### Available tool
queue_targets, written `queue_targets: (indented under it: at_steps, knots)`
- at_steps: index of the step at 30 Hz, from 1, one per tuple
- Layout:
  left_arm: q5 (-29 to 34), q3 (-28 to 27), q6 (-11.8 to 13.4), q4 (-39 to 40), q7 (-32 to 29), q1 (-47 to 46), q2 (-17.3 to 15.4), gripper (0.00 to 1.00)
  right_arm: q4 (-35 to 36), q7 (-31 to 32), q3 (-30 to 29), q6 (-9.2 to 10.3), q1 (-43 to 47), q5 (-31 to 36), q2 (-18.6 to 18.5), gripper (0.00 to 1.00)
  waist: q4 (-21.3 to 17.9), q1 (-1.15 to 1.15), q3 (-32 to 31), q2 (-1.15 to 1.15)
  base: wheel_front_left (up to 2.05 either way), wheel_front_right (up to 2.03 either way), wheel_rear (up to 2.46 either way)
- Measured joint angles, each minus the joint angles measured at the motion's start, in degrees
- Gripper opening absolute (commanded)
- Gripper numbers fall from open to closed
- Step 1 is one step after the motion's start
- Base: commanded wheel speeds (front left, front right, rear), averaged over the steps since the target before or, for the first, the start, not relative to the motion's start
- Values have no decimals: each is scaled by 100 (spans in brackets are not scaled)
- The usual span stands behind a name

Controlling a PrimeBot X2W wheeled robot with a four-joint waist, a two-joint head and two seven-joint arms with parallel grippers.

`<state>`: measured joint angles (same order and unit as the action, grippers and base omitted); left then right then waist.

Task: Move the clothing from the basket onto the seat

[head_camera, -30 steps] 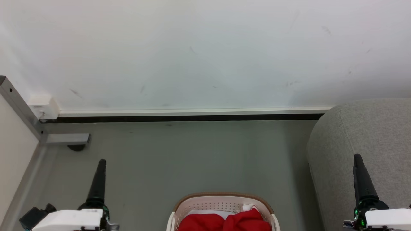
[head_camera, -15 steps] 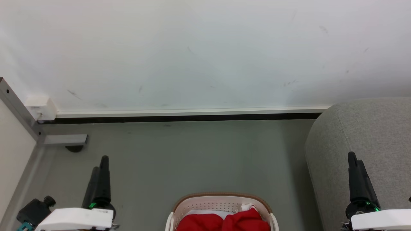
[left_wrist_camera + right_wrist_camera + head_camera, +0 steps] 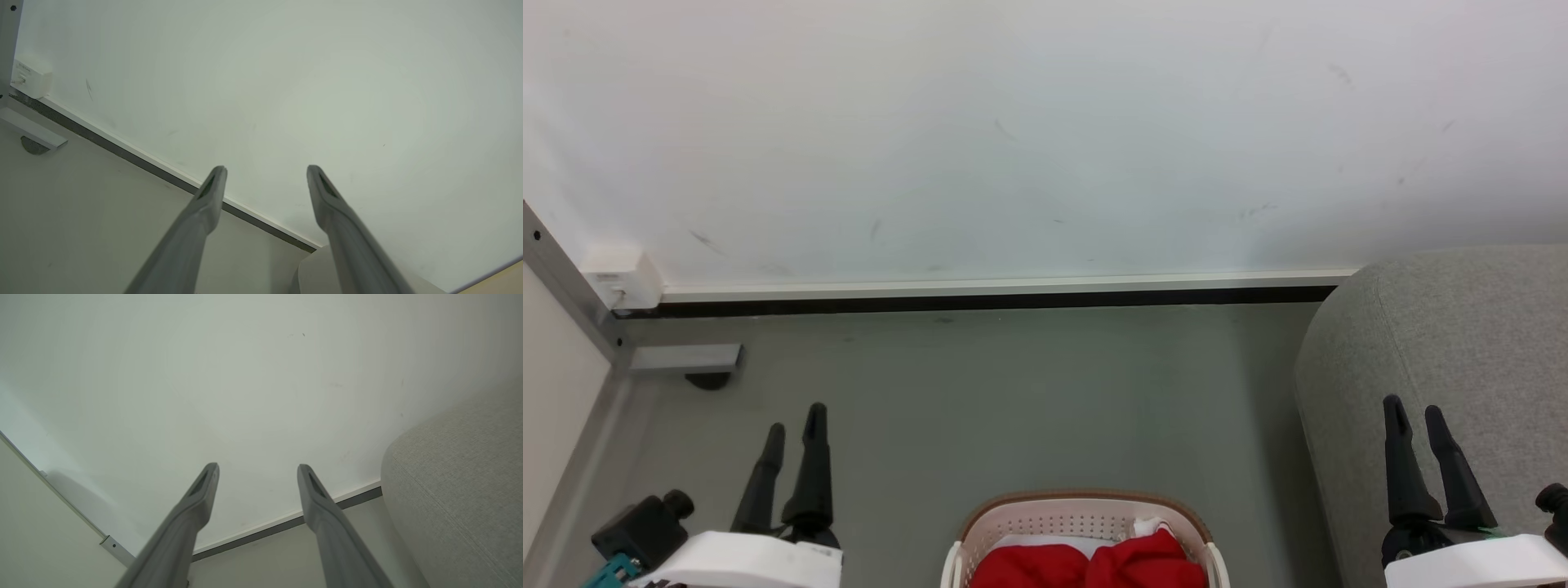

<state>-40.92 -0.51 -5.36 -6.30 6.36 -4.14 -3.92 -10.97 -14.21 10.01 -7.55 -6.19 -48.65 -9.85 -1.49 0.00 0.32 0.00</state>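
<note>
At the bottom centre of the head view stands the cream basket [image 3: 1045,513] with its brown rim, and red clothing [image 3: 1086,565] lies bunched inside over a white sheet. The grey seat [image 3: 1470,335] rises at the right, and it shows again as seat [image 3: 461,477] in the right wrist view. My left gripper [image 3: 796,416] is open at the lower left, left of the basket, holding nothing. My right gripper [image 3: 1413,411] is open at the lower right, in front of the seat's side. Left gripper [image 3: 265,169] and right gripper [image 3: 256,467] point at the white wall with spread fingers.
A white wall [image 3: 1045,131] with a dark skirting strip [image 3: 980,300] closes off the far side of the grey floor [image 3: 1013,392]. A metal frame leg [image 3: 686,358] and a small white box [image 3: 623,278] sit at the far left corner.
Both grippers have turned about their wrists, so two separate fingers now show on each where one showed before. The camera has drifted slightly, shifting the whole picture.
</note>
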Motion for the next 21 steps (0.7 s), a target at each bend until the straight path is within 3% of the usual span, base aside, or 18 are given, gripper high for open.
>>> queue_targets:
  at_steps: [21]
  knots:
    - [1171,142,-75,-207,305,4,-21,100,-575,-33,-287,0,-79,1673,260,100,-60,0,15,0,0,0,0]
